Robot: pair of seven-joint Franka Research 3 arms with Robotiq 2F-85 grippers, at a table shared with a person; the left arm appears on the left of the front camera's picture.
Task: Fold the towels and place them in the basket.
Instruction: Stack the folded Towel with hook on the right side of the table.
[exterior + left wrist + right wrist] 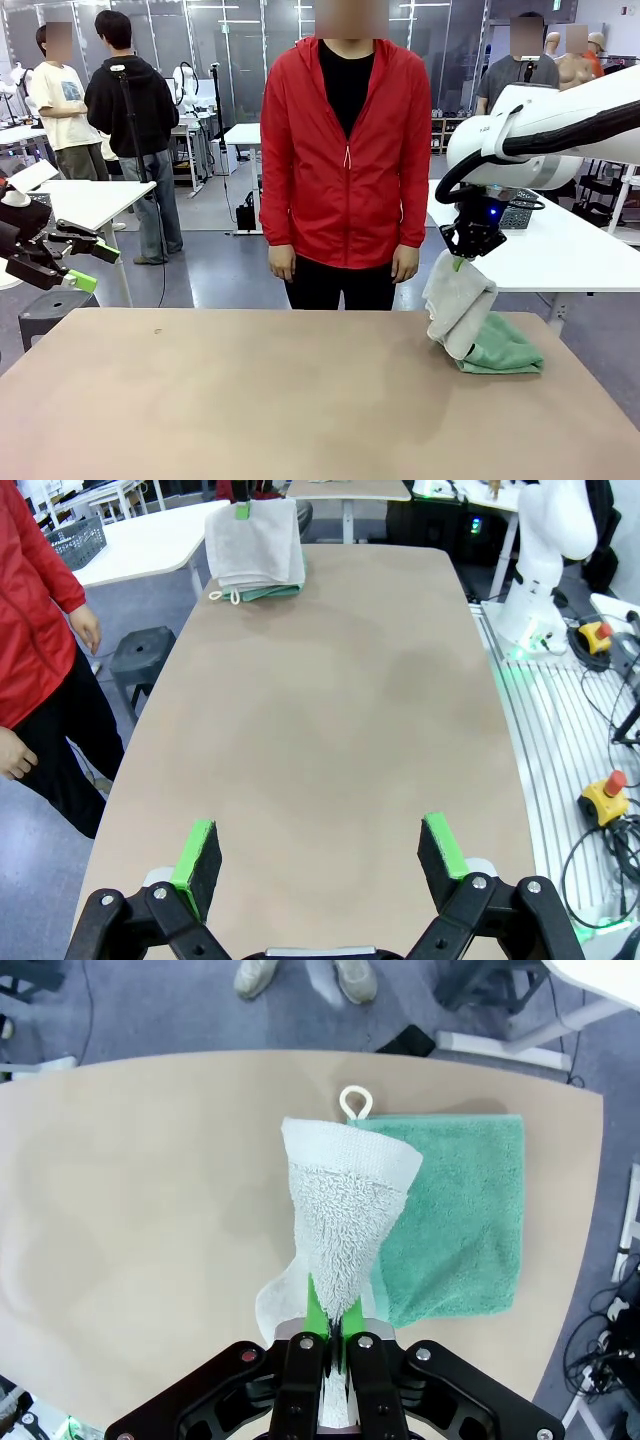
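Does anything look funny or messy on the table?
A bit. The white towel dangles rumpled from the shut right pincer, its bottom sagging onto the green towel, which lies flat near the table's corner. Nothing is spilled or torn.

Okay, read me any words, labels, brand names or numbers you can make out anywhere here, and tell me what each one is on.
No text can be read in these pictures.
Cream-white terry-cloth towel, held by the shut right gripper: no label or print.
Mint green terry-cloth towel: plain, no tag showing.
White right robot arm: a small dark mark on its casing, too small to read.
Open left gripper: no lettering.
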